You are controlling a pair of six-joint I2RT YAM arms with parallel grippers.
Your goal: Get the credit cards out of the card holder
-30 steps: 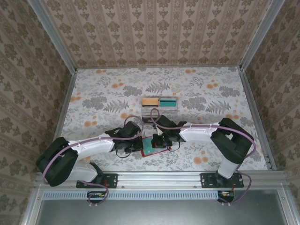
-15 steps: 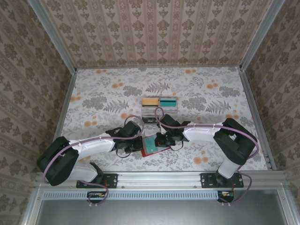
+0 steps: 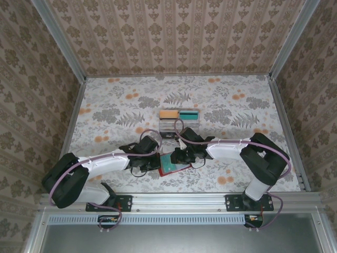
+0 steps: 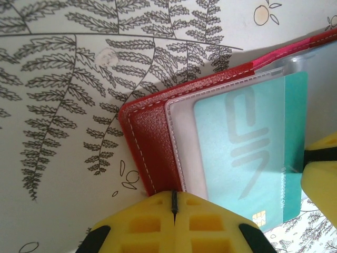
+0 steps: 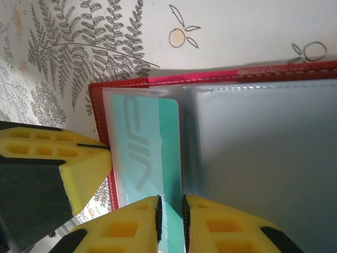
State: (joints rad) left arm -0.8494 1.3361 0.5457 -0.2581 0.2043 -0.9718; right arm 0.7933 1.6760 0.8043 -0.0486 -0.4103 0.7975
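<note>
1. Left tool (image 4: 174, 203): clenched, fingers seam to seam, on the edge of the holder (image 4: 150, 142) near its corner. Judged purpose: to pin the holder so that it does not slide when a card is drawn.
2. Right tool (image 5: 171, 205): jaws a crack apart at the near end of the card (image 5: 145, 153), whose printed edge shows in the gap. Whether the pads bear on the card cannot be told; no firm grasp is evident.
3. Holder: lies open and flat on the tabletop (image 4: 58, 158), close to the front edge between the two arms, red cover down and clear sleeves (image 5: 263, 158) up.
4. Card: teal, chip end toward the tools. One strip shows bare past the film; the rest lies under it. Judged not yet out.
5. The neighbouring sleeve shows grey, with no card seen in it.
6. Both tools work the same end of the holder, very near each other. Judged risks: fingers fouling one another, or the sleeve lifting with the card if the left hold slips.
7. Tray (image 3: 179, 117), with orange and teal contents, stands farther back, apart from the work.
</note>
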